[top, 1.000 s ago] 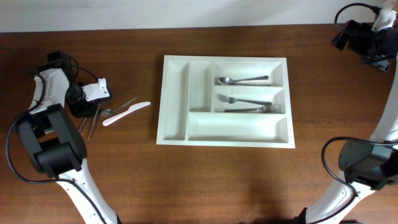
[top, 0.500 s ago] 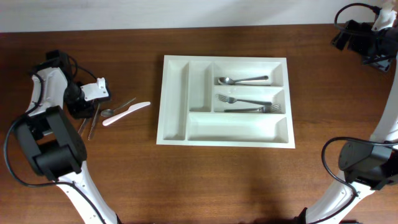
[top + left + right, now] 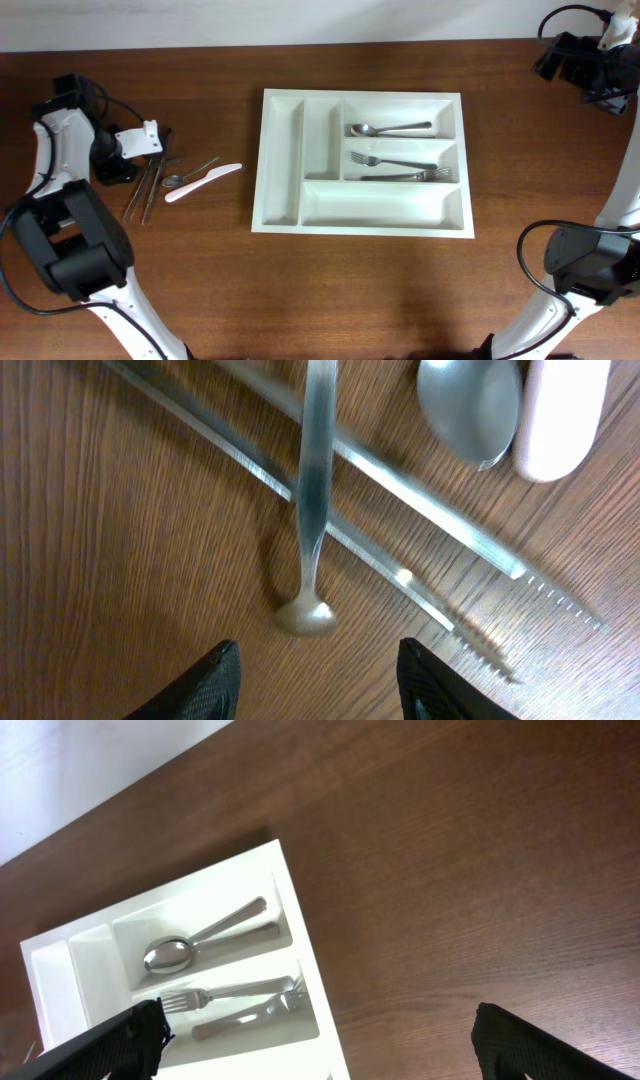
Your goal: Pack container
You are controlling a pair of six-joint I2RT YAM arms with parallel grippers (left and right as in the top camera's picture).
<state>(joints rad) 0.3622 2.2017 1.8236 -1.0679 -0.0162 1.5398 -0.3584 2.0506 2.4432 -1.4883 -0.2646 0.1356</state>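
Note:
The white cutlery tray (image 3: 340,97) lies mid-table and also shows in the right wrist view (image 3: 297,910). Its upper long compartment holds a spoon (image 3: 390,129), and the middle one holds two forks (image 3: 400,170). Left of the tray lie a white plastic knife (image 3: 203,183), a metal spoon (image 3: 185,175) and some metal knives (image 3: 148,192). My left gripper (image 3: 128,170) is open and empty, low over the table. In the left wrist view its fingertips (image 3: 320,680) sit just short of a metal handle end (image 3: 308,615). My right gripper (image 3: 325,1040) is open and empty, raised at the far right.
In the left wrist view two metal knives (image 3: 400,490) cross diagonally under the handle. A spoon bowl (image 3: 470,405) and the white knife's end (image 3: 560,415) lie beyond them. The tray's two upright compartments and its bottom long compartment (image 3: 385,208) hold nothing.
My left gripper has drawn back to the left, off the loose utensils, which now show more fully. The right arm has not moved.

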